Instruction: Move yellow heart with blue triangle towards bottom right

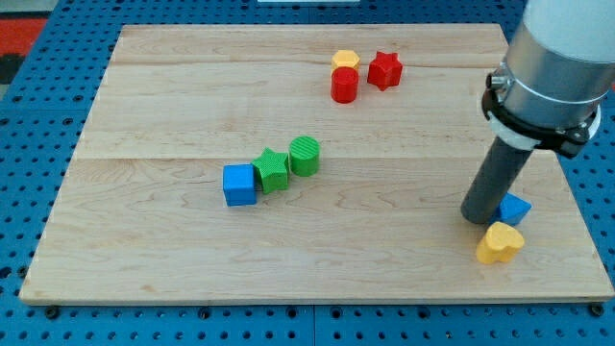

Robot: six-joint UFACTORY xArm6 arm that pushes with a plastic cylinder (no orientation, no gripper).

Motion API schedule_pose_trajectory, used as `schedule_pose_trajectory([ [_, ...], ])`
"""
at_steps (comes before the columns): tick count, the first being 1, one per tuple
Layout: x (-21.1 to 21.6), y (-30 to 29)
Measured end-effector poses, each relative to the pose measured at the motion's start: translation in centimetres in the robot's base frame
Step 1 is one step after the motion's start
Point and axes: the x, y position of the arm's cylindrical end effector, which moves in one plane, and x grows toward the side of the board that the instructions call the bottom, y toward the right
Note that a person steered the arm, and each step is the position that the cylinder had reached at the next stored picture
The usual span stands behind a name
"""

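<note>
Yellow heart (500, 243) and blue triangle (515, 209) sit touching near the bottom right corner of the wooden board (192, 259).

The arm carries no claw, only a smooth dark rod gripping nothing; my tip (478, 219) rests just to the view's left of both, probably placed to shove them rightward together. Elsewhere, well apart, a smooth blue cube (239, 185), green star (272, 170) and green cylinder (305, 156) form a diagonal chain; a red cylinder (344, 85), yellow hexagon (346, 60) and red star (384, 69) cluster at the top.

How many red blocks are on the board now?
2: a red cylinder and a red star, both near the view's top beside a yellow hexagon. None seems hidden.
</note>
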Motion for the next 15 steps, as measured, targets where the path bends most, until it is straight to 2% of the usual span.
schedule_pose_trajectory([
  [2, -1.9, -11.7],
  [3, 0.3, -13.5],
  [5, 2.9, -2.5],
  [8, 3.9, 0.7],
  [9, 4.0, -4.3],
  [10, 2.5, -5.3],
  [12, -4.2, -2.0],
  [13, -5.1, 3.4],
  [15, -2.9, 2.6],
])
